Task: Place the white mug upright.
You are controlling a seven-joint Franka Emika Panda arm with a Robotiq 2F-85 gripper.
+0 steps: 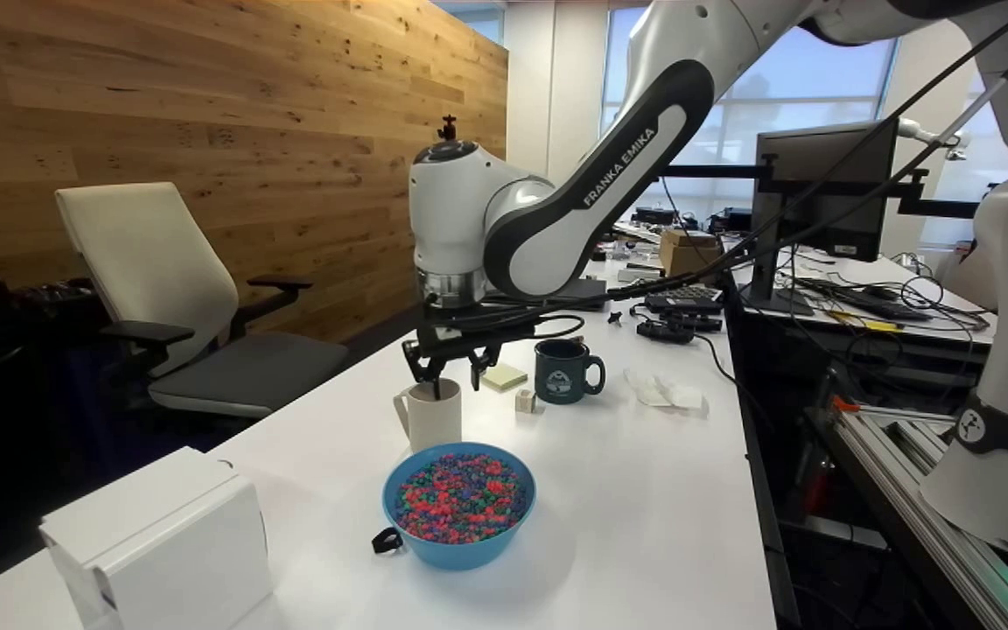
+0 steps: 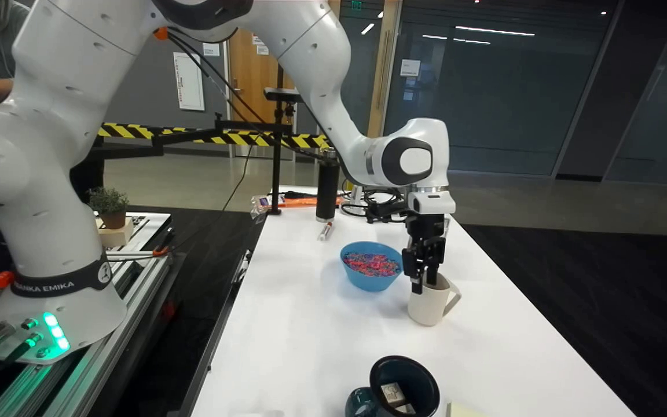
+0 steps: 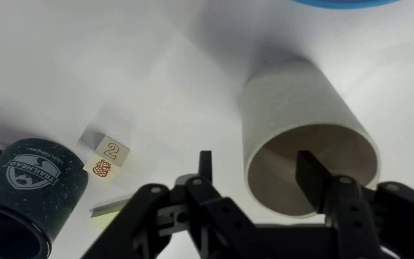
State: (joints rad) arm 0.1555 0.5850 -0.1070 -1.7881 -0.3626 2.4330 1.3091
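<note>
Clearly | wrist view: white mug (image 3: pixel 286 95) interior (image 3: pixel 275 176) | both exterior views: handle (image 2: pixel 456 296)

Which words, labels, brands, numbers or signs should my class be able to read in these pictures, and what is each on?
"FRANKA EMIKA": robot arm.
"FRA" and "ANKA EMIKA", each partial: black band low on that arm.
"TRAILHEAD": badge on the dark mug.
"2": small block.
Too small or blurred to read: the line above that badge, the background notices, the green sign.
None visible: white mug.
</note>
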